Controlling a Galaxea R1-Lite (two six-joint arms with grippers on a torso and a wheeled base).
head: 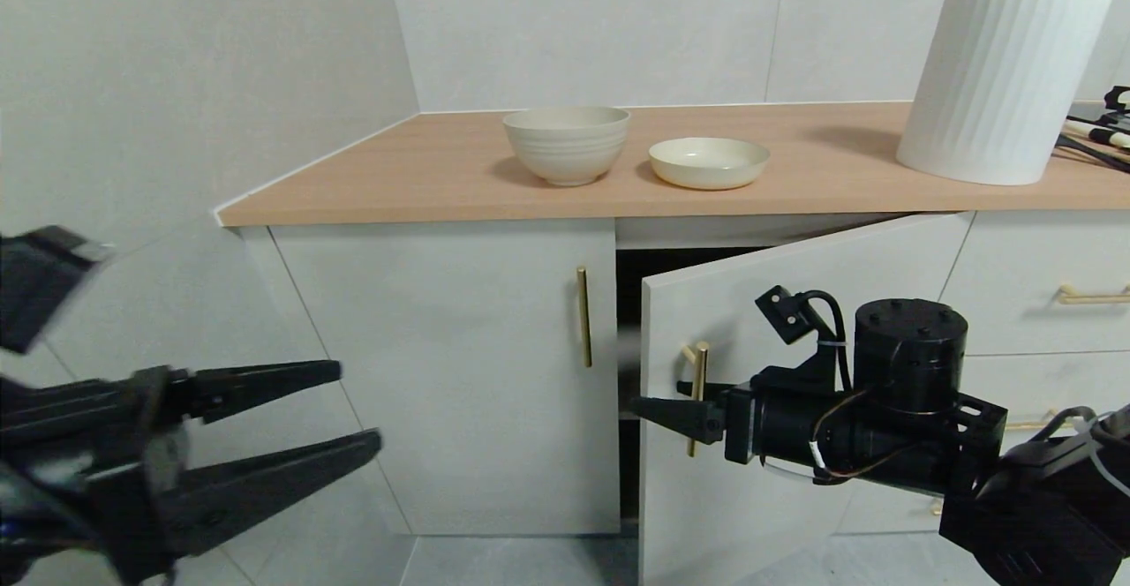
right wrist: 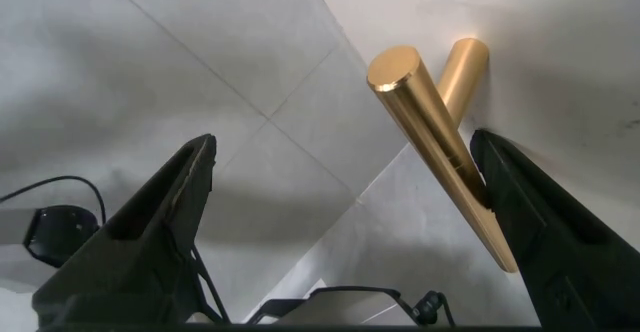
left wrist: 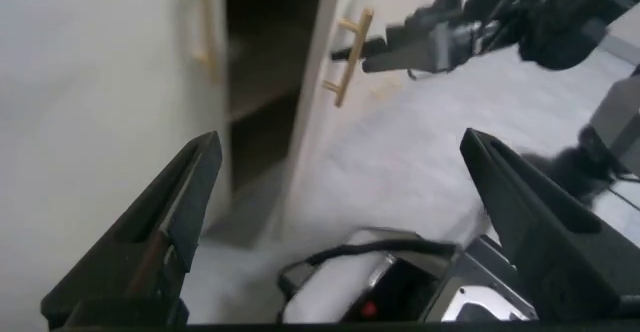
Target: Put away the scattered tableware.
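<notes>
a pale ribbed bowl (head: 567, 145) and a cream shallow dish (head: 709, 162) sit just beside each other, apart, on the wooden worktop (head: 424, 171), toward its left end near the wall corner. a tall white ribbed container (head: 1002, 83) stands well off to their right on the same worktop.

below, the left cabinet door (head: 441, 374) is closed, with a vertical brass bar on its right edge. the right cabinet door (head: 794, 268) stands ajar, and the inside shows dark in the gap. the right gripper (head: 662, 401) (right wrist: 340, 147) is level with this door's brass handle (head: 699, 392) (right wrist: 440, 132), its fingers spread, with the handle lying just inside one finger; i cannot tell whether they touch.

the left gripper (head: 357, 401) (left wrist: 340, 142) hangs low at the left in front of the closed door, well apart from it, its fingers spread wide and holding nothing.
</notes>
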